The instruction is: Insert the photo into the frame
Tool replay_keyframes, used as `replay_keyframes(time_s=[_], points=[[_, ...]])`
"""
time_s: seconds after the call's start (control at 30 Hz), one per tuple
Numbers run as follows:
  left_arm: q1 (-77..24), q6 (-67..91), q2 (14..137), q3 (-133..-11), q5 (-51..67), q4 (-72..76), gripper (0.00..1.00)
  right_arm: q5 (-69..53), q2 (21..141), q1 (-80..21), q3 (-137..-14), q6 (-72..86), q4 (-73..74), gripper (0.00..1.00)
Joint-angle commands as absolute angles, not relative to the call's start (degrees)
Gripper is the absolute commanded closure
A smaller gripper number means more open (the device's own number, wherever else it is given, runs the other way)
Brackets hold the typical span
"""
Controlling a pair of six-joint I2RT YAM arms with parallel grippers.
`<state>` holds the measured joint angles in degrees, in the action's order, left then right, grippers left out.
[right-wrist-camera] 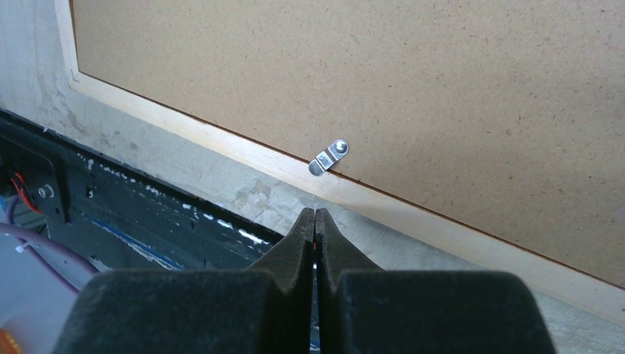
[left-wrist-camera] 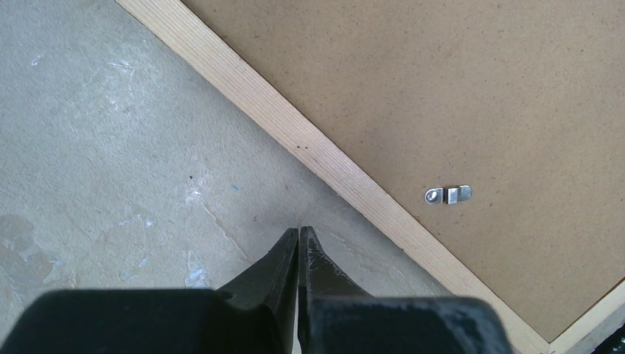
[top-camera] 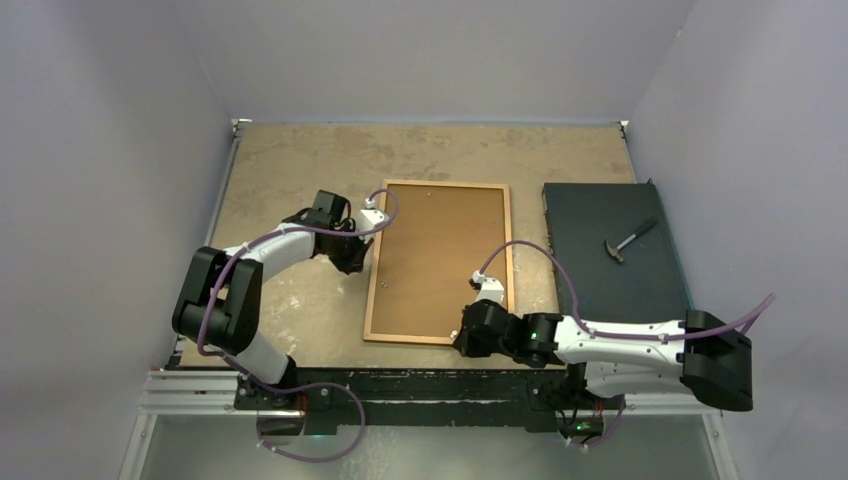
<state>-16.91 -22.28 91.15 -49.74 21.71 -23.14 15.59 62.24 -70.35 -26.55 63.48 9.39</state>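
Soft, even light from overhead filled the top view, leaving only faint shadows on the table [top-camera: 300, 300] under the arms. The walls splayed outward toward the edges, and the black slab [top-camera: 640, 290] swallowed most detail. In both wrist views the board [left-wrist-camera: 442, 88] and its speckle were sharp and evenly lit, while the bodies of the left gripper [left-wrist-camera: 299, 231] and right gripper [right-wrist-camera: 315, 212] were dark and blurred along the bottom edge. A sheen ran down one left finger [left-wrist-camera: 324, 267], a dim shadow pooled at its tip, and a metal clip [right-wrist-camera: 329, 158] glinted.
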Motion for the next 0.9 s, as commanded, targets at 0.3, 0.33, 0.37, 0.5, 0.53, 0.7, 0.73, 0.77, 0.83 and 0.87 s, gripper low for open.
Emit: replay_keyframes(time_s=[0.3,0.33,0.37,0.5,0.53,0.7,0.73,0.77,0.83,0.87], points=[[-17.31,-23.18,90.79,-49.36,22.15,-21.08,1.0,18.11,60.12,-68.33,-26.09,63.34,9.32,1.0],[-17.38,-23.2,90.73,-49.21,22.1,-20.96,1.0,17.67,59.93,-67.97,-25.96,63.15,9.02,1.0],[-17.41,-23.2,90.71,-49.03,22.07,-20.85,1.0,17.59,59.8,-67.75,-26.01,63.04,8.97,1.0],[-17.49,-22.99,90.79,-48.85,21.98,-20.49,1.0,17.21,60.15,-67.18,-26.25,62.67,8.83,1.0],[-17.49,-23.01,90.79,-48.8,21.97,-20.48,1.0,17.0,60.45,-67.1,-26.25,62.67,8.68,1.0],[-17.61,-23.07,90.71,-48.8,21.88,-20.57,1.0,16.47,61.38,-67.06,-25.85,62.81,8.0,1.0],[-17.58,-23.08,90.77,-48.85,21.82,-20.57,1.0,16.37,61.49,-67.03,-25.77,62.79,7.88,1.0],[-17.66,-23.07,90.92,-48.84,21.87,-20.47,1.0,16.28,61.74,-66.98,-25.54,62.78,7.72,1.0],[-17.74,-22.94,91.09,-48.88,21.88,-20.41,1.0,16.09,61.98,-66.89,-25.28,62.78,7.4,1.0],[-17.76,-22.94,91.14,-48.81,21.88,-20.32,1.0,15.96,62.11,-66.9,-25.12,62.86,7.2,1.0]])
